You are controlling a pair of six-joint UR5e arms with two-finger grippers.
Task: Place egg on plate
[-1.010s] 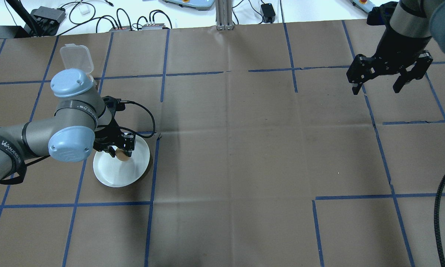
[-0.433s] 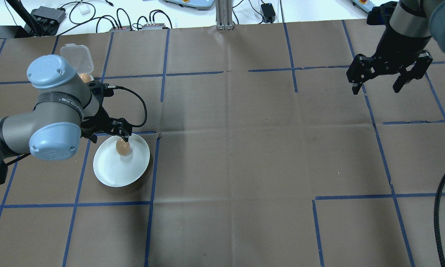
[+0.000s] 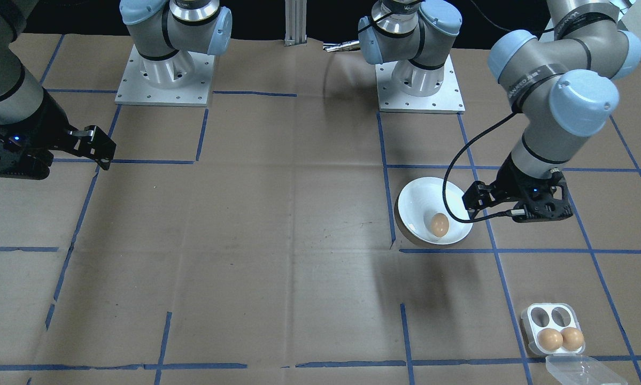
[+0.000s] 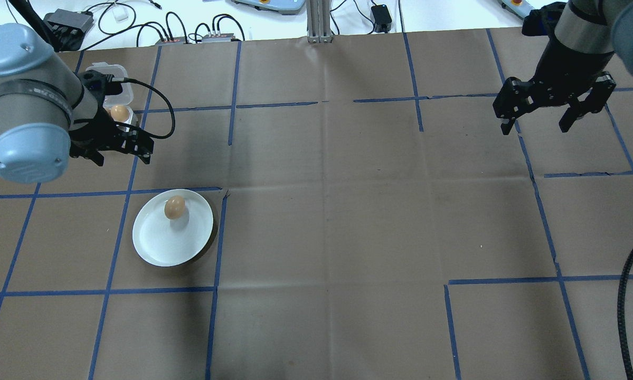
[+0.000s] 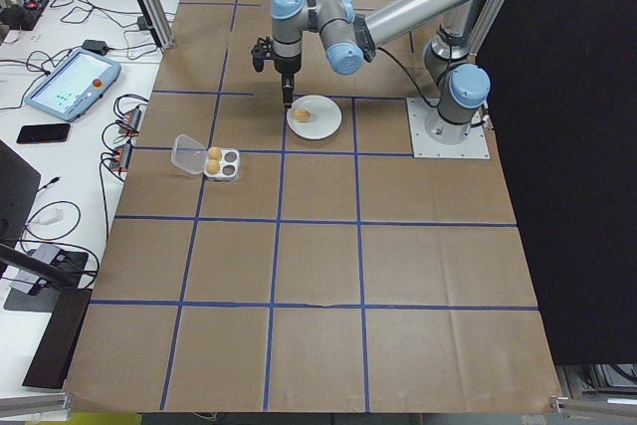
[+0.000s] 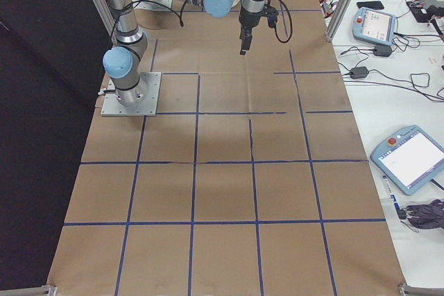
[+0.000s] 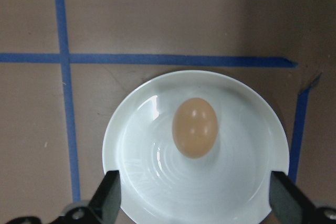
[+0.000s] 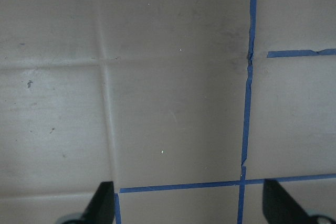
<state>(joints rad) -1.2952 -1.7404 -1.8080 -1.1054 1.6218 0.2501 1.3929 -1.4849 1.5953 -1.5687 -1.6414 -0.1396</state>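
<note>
A brown egg (image 4: 175,207) lies free on the white plate (image 4: 158,248), toward its far side. It also shows in the front view as the egg (image 3: 439,224) on the plate (image 3: 419,200). My left gripper (image 4: 122,153) is open and empty, raised above the table and apart from the plate. In its wrist view the egg (image 7: 195,127) rests in the plate (image 7: 131,145), well below the spread fingertips (image 7: 107,203). My right gripper (image 4: 535,126) hangs open and empty at the far right, over bare brown paper (image 8: 173,103).
A clear four-cup egg tray (image 3: 553,321) holds two more eggs (image 3: 550,339), its lid (image 4: 110,79) folded open, just beyond my left gripper. Cables and boxes (image 4: 68,21) line the far edge by a metal post (image 4: 319,21). A black cable (image 4: 630,295) runs along the right edge.
My left gripper, which was around the egg on the plate, has let it go and lifted away toward the far left. The egg stays on the plate. The right arm is unchanged.
</note>
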